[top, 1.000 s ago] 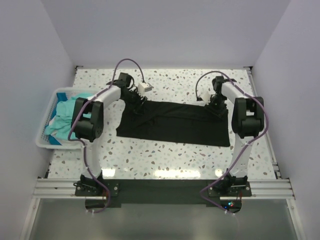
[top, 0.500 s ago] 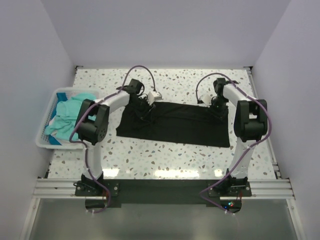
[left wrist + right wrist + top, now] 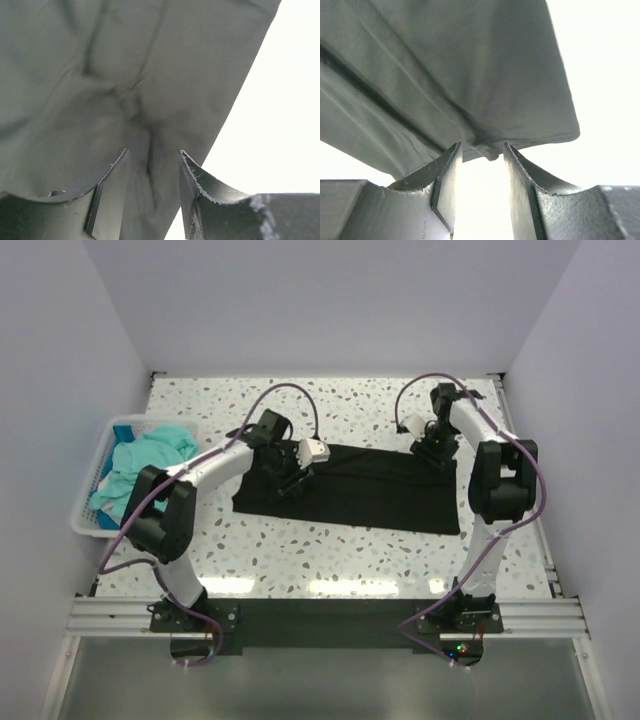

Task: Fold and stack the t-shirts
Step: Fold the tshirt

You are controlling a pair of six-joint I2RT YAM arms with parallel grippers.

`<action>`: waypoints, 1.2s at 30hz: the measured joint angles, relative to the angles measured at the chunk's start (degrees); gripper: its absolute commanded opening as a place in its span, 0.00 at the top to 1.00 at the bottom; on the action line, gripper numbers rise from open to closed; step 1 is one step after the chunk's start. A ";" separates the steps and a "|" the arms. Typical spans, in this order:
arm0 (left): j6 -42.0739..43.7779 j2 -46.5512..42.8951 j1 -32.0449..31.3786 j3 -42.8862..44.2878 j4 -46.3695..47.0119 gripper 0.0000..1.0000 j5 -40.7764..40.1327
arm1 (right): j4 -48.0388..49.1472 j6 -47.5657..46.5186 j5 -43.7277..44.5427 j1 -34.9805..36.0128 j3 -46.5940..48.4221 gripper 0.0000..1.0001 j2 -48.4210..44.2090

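The black t-shirt lies flat across the middle of the table as a wide strip. My left gripper is low over its left part, with the jaws apart and creased black cloth beneath and between them. My right gripper is at the shirt's far right corner. Its jaws stand apart, with bare table between them and the cloth's corner just at the tips. Teal t-shirts lie bunched in the basket at the left.
The white slatted basket stands at the table's left edge. The walls close in on the left, right and far sides. Purple cables loop above both arms.
My left gripper has moved right and nearer, from the shirt's far left corner to over its left part. My right gripper has risen slightly.
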 measured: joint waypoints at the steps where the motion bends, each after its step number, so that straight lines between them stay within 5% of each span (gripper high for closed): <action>1: -1.11 -0.96 0.74 -0.33 0.00 0.52 -0.22 | -0.04 0.44 -0.20 0.00 0.90 0.58 0.00; 8: -13.09 -3.28 7.21 -1.81 2.23 0.52 -6.54 | 1.16 2.51 1.51 0.31 2.73 0.63 0.66; 20: -22.45 4.33 7.78 -2.47 1.99 0.53 -13.73 | 7.21 0.85 9.53 1.16 -8.90 0.65 0.35; 25: -20.41 16.57 9.55 15.17 -1.70 0.54 -14.91 | 6.56 0.24 9.35 3.30 -20.15 0.64 -6.78; 31: -17.22 42.10 11.23 57.83 -4.55 0.45 -16.72 | -3.17 2.73 -2.08 17.25 -24.61 0.58 -14.78; 34: -17.46 43.52 11.72 60.41 -1.33 0.32 -17.29 | -9.57 3.58 -10.56 22.51 -19.19 0.58 -16.39; 36: -17.73 38.29 11.96 51.60 4.35 0.30 -17.05 | -11.43 3.98 -12.92 22.29 -14.91 0.59 -16.39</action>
